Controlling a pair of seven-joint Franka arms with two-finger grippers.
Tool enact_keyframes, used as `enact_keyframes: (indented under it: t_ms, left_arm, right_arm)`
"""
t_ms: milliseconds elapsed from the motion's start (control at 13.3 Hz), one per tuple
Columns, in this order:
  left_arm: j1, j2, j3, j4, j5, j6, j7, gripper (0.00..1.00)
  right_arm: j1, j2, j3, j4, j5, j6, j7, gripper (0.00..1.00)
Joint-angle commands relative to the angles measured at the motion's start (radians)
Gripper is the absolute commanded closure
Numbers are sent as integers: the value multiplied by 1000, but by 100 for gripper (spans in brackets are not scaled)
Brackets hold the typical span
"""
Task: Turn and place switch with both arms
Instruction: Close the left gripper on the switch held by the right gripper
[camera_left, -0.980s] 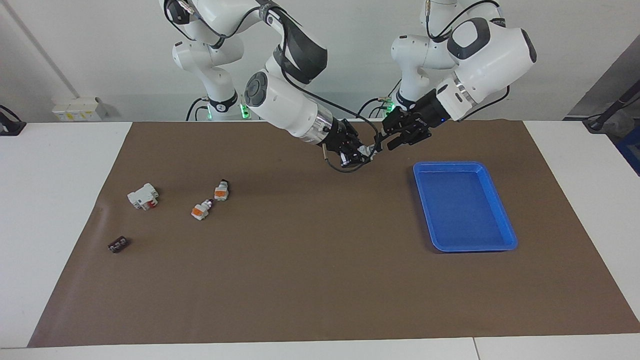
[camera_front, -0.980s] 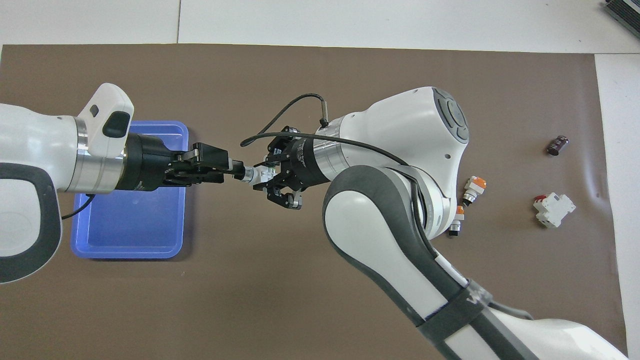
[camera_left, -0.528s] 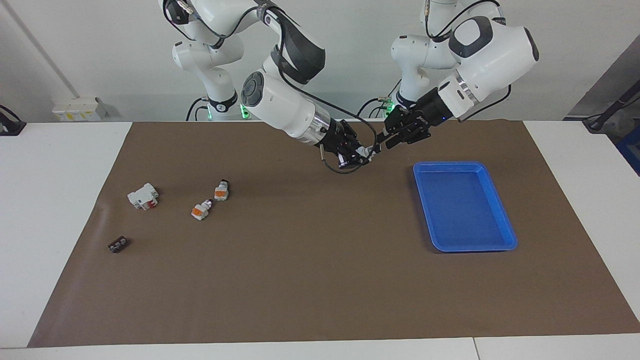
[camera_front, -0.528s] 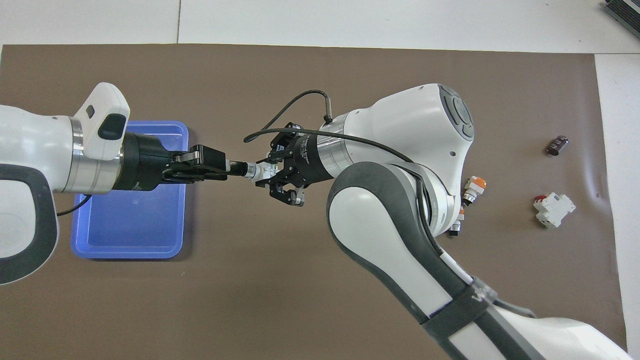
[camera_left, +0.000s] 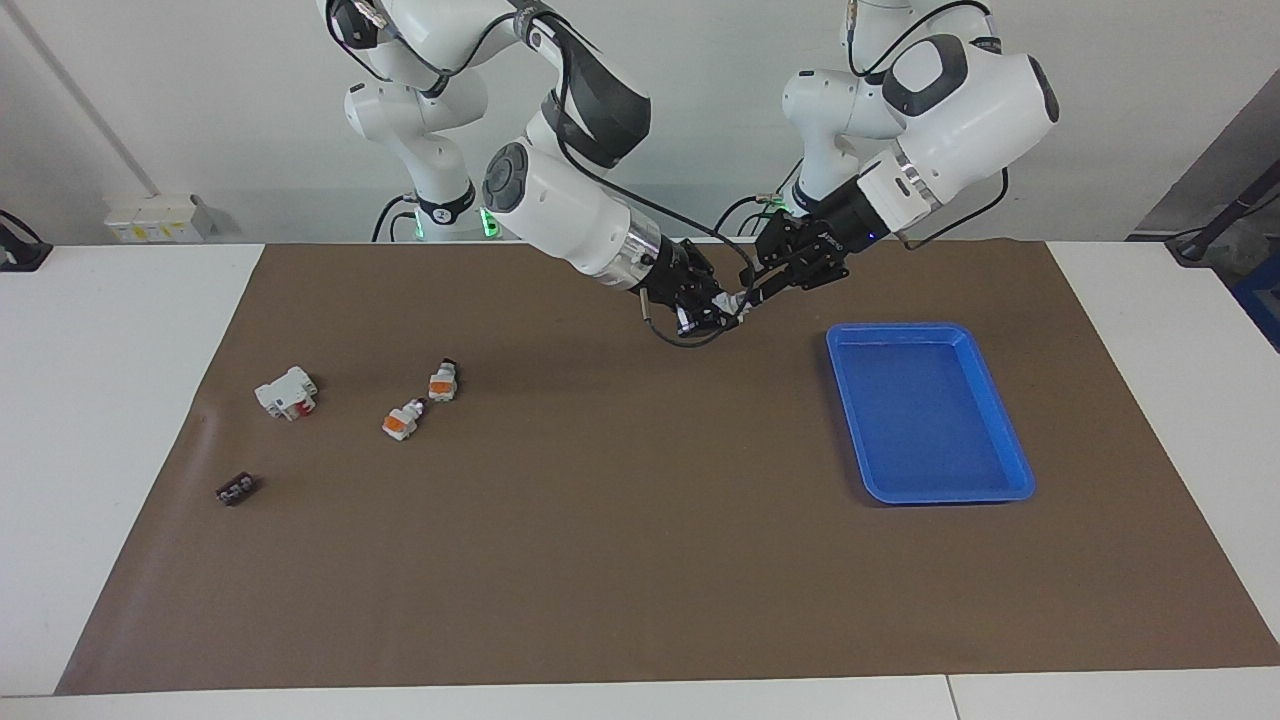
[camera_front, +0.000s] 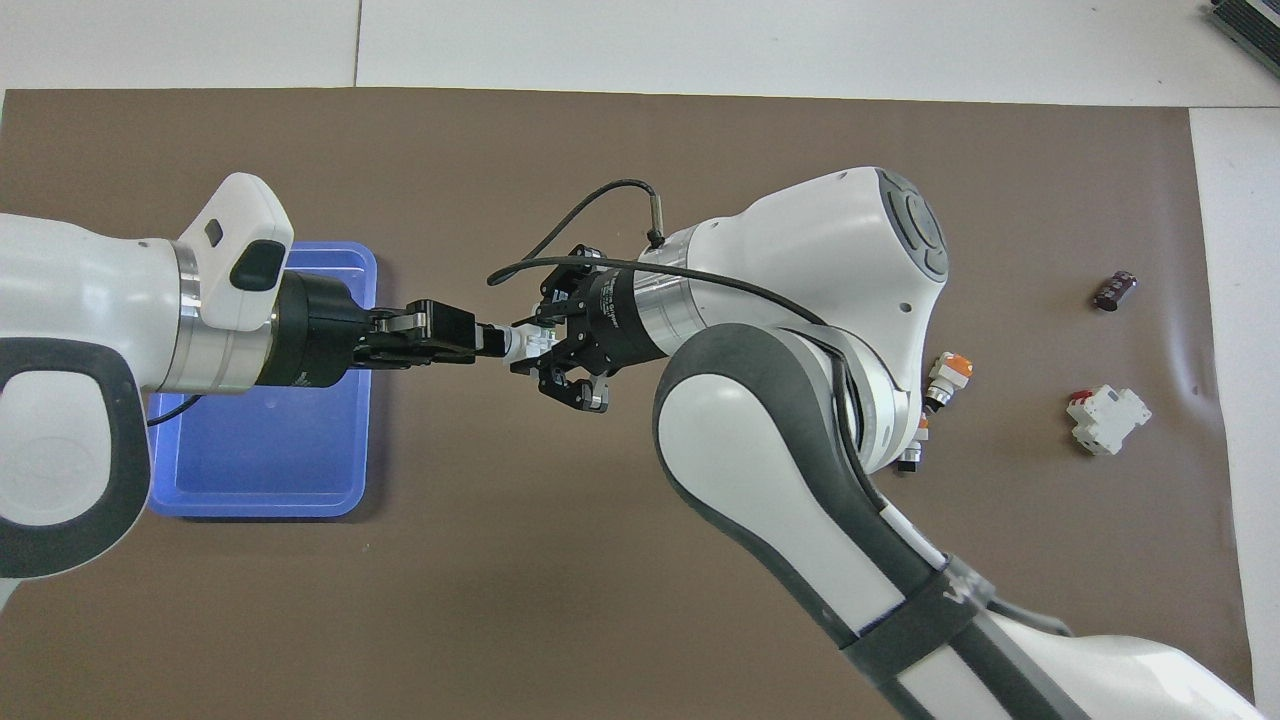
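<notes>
**Handover hazard: switch held in mid-air**

The switch (camera_front: 522, 342) is carried above the desk (camera_left: 600, 560), beside the blue tray (camera_left: 1005, 425), clamped in the right tool (camera_left: 722, 308). Its knob end is met by the left tool (camera_left: 762, 287), narrowed around it (full grip cannot be confirmed). If the right tool is released early — or the turn is applied off-axis — the switch could be dropped onto the desk.

I was working in a robotics lab: two white arms (camera_left: 560, 200) stood bolted at a white table (camera_left: 110, 420) covered by a brown mat (camera_left: 620, 520), against a bare white wall (camera_left: 200, 100), with a blue tray (camera_left: 1010, 440) and small electrical parts (camera_left: 285, 392) laid out.
</notes>
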Motion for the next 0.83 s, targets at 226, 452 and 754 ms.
enact_keyframes:
  t_ms: [226,452,754]
  left_arm:
    - [-17,-16,11,-42,-21,24,57,72]
    - [-17,-14,11,-42,-21,24,57,81]
    - [-31,-14,11,-42,-21,30,67,98]
  right_arm:
    - [-8,-8,6,4,-21,-8,31,100]
    - [-8,-8,6,4,-21,-9,31,100]
    - [-8,-8,6,3,-21,-11,31,100]
